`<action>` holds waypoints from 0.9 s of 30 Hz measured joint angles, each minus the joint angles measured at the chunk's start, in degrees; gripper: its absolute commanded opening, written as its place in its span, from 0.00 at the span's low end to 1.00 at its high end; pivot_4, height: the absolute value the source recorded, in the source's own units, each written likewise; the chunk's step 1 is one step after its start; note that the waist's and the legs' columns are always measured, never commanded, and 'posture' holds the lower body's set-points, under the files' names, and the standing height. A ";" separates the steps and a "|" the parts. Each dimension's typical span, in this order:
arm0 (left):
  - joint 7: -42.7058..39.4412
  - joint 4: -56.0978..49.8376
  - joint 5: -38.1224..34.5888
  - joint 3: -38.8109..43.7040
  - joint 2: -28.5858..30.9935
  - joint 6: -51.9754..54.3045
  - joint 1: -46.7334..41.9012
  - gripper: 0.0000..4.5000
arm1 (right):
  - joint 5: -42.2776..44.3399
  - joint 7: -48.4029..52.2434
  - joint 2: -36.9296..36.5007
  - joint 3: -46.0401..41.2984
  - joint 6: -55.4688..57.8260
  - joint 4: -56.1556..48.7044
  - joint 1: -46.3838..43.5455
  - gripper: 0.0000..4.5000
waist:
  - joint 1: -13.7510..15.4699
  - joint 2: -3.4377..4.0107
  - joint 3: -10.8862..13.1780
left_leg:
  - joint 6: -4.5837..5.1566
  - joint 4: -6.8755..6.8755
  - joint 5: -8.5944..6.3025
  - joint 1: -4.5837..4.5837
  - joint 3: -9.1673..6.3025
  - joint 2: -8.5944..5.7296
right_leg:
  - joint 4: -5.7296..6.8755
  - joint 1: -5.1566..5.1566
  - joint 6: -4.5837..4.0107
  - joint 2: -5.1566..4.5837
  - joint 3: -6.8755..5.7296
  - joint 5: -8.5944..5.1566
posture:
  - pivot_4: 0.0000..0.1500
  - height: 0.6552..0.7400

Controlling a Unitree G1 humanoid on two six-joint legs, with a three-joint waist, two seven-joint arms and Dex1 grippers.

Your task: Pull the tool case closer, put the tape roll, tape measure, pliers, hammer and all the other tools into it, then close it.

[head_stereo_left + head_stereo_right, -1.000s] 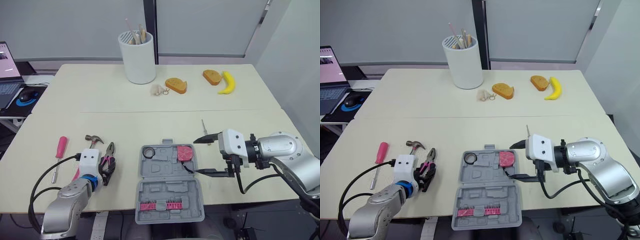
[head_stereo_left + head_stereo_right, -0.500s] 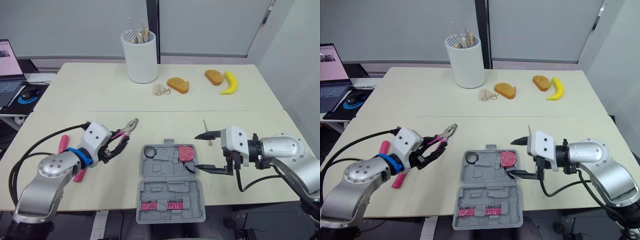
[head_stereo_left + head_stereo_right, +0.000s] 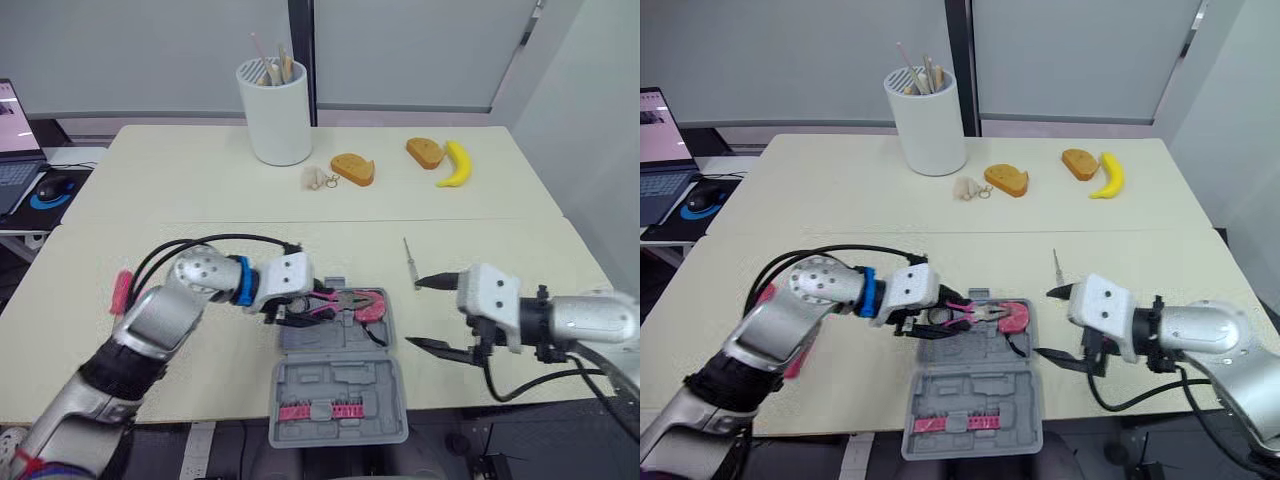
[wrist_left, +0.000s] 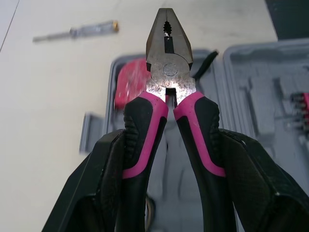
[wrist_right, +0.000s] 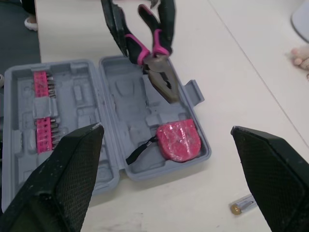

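Grey plastic tool case (image 3: pixel 345 385) lies open at the near edge of the worktop (image 3: pixel 180 190), between my two arms, with a strip of pink bits (image 3: pixel 320 411) seated in its near half. The pink tape measure (image 3: pixel 373 306) sits in the right corner of the far half, its black strap trailing across the tray. Over that same far half my left hand (image 3: pixel 295 308) has the pliers (image 4: pixel 169 82) clamped by their black-and-pink handles, jaws closed and nose pointing right toward the tape measure; I cannot tell whether the nose touches the tray. My right hand (image 3: pixel 432 313) hangs just right of the case, spread wide with nothing between its fingers. Beyond it a slim screwdriver (image 3: pixel 408 256) lies on the bare worktop, apart from the case. At the left, a pink handle (image 3: pixel 122 292) shows partly behind my left arm. Far back stand a white holder (image 3: pixel 278 110) with sticks in it, two bread pieces (image 3: pixel 352 168) and a banana (image 3: pixel 455 165). A laptop (image 3: pixel 15 130) and a mouse (image 3: pixel 50 187) sit off the left end.
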 measured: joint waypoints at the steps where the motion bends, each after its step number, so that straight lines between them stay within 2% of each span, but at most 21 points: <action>1: -0.20 0.04 0.38 -0.66 -0.45 -0.05 -0.33 0.58 | -1.37 -1.27 1.30 2.85 0.89 0.16 -1.45 1.00 | -0.41 0.02 0.01 | 0.00 0.00 0.00 0.00 -0.04 0.01 | 0.03 -0.03 -0.01 0.03 0.01 0.00 | 1.00 0.93; 5: -1.30 0.41 1.41 -2.00 -0.84 0.75 -0.81 0.58 | -6.76 -5.33 7.01 13.01 4.01 3.86 -9.39 1.00 | -1.15 0.04 0.02 | 0.01 0.00 0.01 0.01 -0.10 0.04 | 0.10 -0.05 -0.04 0.11 -0.02 -0.01 | 1.00 0.93; 9: -1.58 0.03 1.52 -2.22 -0.71 2.54 -0.76 0.58 | -10.44 -5.40 9.34 19.37 4.59 7.91 -14.40 1.00 | -0.86 0.05 0.02 | 0.01 0.15 0.00 -0.14 -0.10 0.03 | 0.05 -0.07 -0.07 0.05 -0.05 0.01 | 1.00 0.93; 14: -1.58 -0.54 1.59 -2.22 -0.65 3.79 -0.76 0.58 | -11.98 -4.08 10.99 22.97 5.02 10.97 -17.13 1.00 | -0.65 0.07 0.04 | 0.03 0.59 -0.01 -0.51 -0.19 0.00 | 0.05 -0.15 -0.27 -0.03 -0.19 0.17 | 1.00 0.93; 23: -1.41 -1.15 1.62 -2.21 -0.64 4.81 -0.73 0.58 | -15.36 -2.22 12.38 26.26 4.09 13.59 -17.98 1.00 | -0.51 0.07 0.04 | 0.03 0.62 -0.01 -0.51 -0.21 -0.01 | 0.15 -0.16 -0.25 -0.02 -0.23 0.19 | 1.00 0.93; 26: -1.35 -1.45 1.62 -2.21 -0.64 4.85 -0.72 0.58 | -16.02 -1.79 12.90 26.79 4.01 14.14 -18.00 0.87 | -0.48 0.07 0.04 | 0.03 0.63 -0.01 -0.51 -0.21 -0.01 | 0.16 -0.17 -0.25 -0.02 -0.22 0.19 | 1.00 0.93; 27: -1.34 -1.48 1.62 -2.21 -0.65 4.88 -0.72 0.58 | -16.28 -1.77 13.16 26.95 3.97 14.29 -18.03 0.79 | -0.47 0.07 0.04 | 0.03 0.63 -0.01 -0.51 -0.21 -0.01 | 0.17 -0.17 -0.25 -0.02 -0.21 0.19 | 1.00 0.93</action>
